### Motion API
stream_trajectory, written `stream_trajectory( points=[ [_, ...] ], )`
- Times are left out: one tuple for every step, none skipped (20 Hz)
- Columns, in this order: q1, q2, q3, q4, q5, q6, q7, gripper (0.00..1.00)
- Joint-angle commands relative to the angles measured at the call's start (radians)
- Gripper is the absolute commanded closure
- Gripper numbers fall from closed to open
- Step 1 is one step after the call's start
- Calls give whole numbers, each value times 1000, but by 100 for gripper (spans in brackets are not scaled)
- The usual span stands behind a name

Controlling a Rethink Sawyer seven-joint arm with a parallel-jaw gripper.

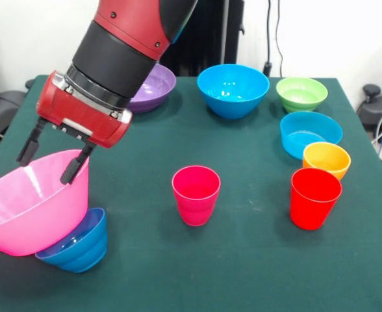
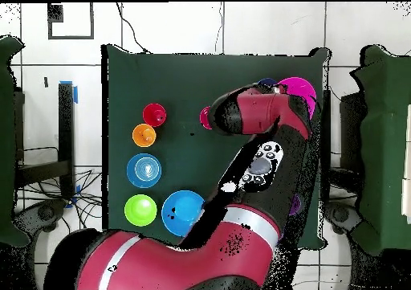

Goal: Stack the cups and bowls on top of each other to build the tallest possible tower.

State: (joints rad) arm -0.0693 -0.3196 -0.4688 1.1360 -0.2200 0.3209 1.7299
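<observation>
Currently the claw (image 1: 53,159) sits at lower left of the front view, its two fingers open and pointing down into the huge pink bowl (image 1: 32,208), so not clamped on its rim as far as I can judge. Bowl sits tilted, its underside resting on the small dark blue bowl (image 1: 77,244), which stands upright on the bench (image 1: 243,266).

Other pcs spread singly, none nested yet: purple bowl (image 1: 151,88) upper left behind the arm, large blue bowl (image 1: 233,90) top centre, green bowl (image 1: 301,93), cyan bowl (image 1: 310,133) and orange cup (image 1: 326,159) down the right side, red cup (image 1: 315,197) just below, pink cup (image 1: 196,194) centre. Purple cup not made out.
</observation>
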Motion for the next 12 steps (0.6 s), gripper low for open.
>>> stream_trajectory(
  points=[
    [-27,48,191,70,0,84,15,0],
    [-32,48,200,75,4,81,20,0],
    [-35,46,208,80,7,78,25,0],
    [-39,44,215,84,9,78,27,0],
    [-42,42,222,88,10,78,29,0],
    [-45,39,228,92,11,76,31,0],
    [-47,36,233,96,11,75,33,0],
    [-50,35,238,100,12,73,38,0],
    [-53,32,243,104,11,70,39,0],
    [-56,31,249,108,13,69,42,0],
    [-58,28,254,110,13,67,44,0],
    [-59,26,256,113,13,67,47,0]
  ],
)
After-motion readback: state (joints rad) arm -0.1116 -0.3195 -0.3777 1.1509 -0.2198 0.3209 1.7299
